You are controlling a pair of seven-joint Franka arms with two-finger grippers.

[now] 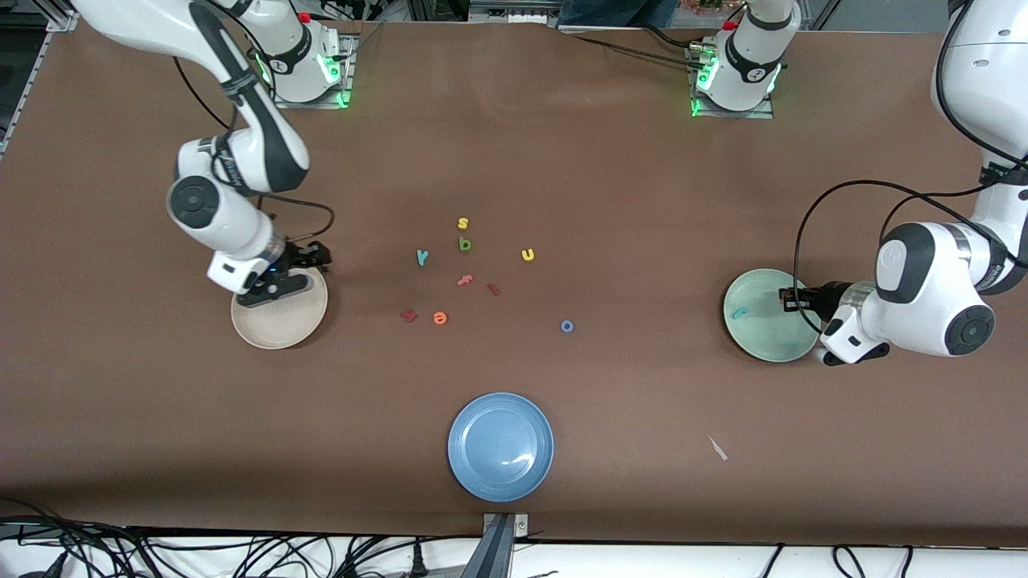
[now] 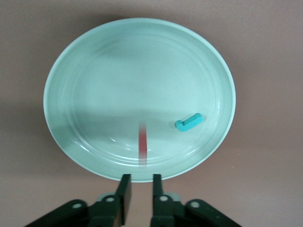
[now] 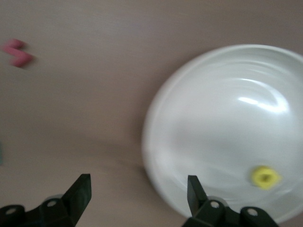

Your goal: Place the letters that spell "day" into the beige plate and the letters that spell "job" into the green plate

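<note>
The beige plate (image 1: 277, 329) (image 3: 227, 123) lies at the right arm's end of the table. A yellow letter (image 3: 265, 177) rests in it, hidden in the front view. My right gripper (image 1: 273, 291) (image 3: 139, 189) hangs open and empty over the plate's rim. The green plate (image 1: 767, 329) (image 2: 137, 61) at the left arm's end holds a teal hook letter (image 1: 740, 313) (image 2: 189, 122). A blurred red-pink streak (image 2: 142, 144) shows over its floor. My left gripper (image 1: 791, 299) (image 2: 139, 182) is over its rim, fingers slightly apart, empty. Teal y (image 1: 422, 257), dark green letter (image 1: 465, 244) and blue o (image 1: 567, 326) lie mid-table.
Also mid-table lie a yellow s (image 1: 463, 223), a yellow u (image 1: 528, 254), a red-pink letter (image 1: 465, 280), two dark red letters (image 1: 493, 289) (image 1: 409, 315) and an orange e (image 1: 439, 318). A blue plate (image 1: 500, 446) sits nearest the front camera.
</note>
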